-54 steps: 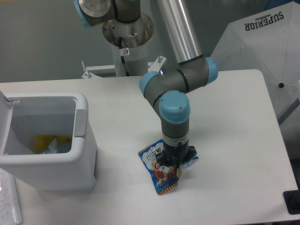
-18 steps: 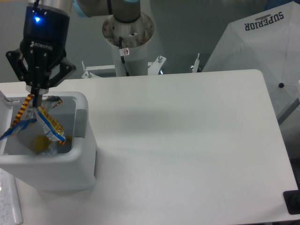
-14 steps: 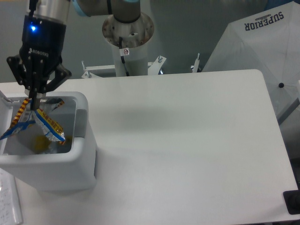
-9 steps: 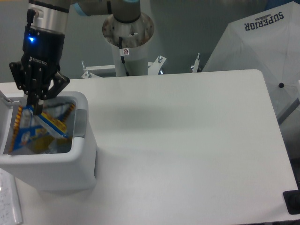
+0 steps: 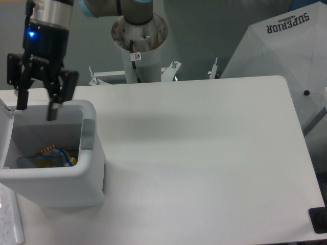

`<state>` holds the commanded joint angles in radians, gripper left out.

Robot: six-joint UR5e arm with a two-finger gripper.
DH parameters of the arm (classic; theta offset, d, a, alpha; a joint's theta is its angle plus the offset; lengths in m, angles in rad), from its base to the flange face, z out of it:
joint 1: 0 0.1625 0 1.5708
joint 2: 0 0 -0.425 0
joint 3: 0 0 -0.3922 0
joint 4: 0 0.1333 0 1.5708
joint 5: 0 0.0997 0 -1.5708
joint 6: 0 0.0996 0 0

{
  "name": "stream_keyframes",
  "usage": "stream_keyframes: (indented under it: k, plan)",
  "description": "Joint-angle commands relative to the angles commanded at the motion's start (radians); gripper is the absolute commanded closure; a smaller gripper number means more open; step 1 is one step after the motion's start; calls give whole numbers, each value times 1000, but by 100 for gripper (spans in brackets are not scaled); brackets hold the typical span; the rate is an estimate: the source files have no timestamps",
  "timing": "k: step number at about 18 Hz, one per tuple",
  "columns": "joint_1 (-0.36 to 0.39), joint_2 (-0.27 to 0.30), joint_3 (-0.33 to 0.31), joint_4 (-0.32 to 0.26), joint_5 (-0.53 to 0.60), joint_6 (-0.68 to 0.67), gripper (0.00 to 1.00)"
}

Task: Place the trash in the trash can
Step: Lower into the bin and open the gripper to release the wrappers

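The end effector (image 5: 37,106) hangs with fingers spread wide and empty, directly above the open trash can (image 5: 87,173). The trash (image 5: 47,157), a blue snack packet, lies flat on the bin's bottom straight below it.

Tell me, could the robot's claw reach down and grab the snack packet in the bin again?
Probably yes. The gripper hangs open right above the trash can, whose lid is swung back, so nothing covers the snack packet lying at the bottom. The bin's walls might crowd the fingers, though.
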<state>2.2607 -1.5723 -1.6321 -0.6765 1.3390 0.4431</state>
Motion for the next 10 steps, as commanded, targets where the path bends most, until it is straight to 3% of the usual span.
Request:
stream_keyframes:
  k: [3, 8, 10]
  plan:
    - [114, -9, -31, -3, 141, 106, 0]
    - [207, -14, -109, -5, 146, 249, 0]
    - [230, -14, -100, -5, 147, 249, 0]
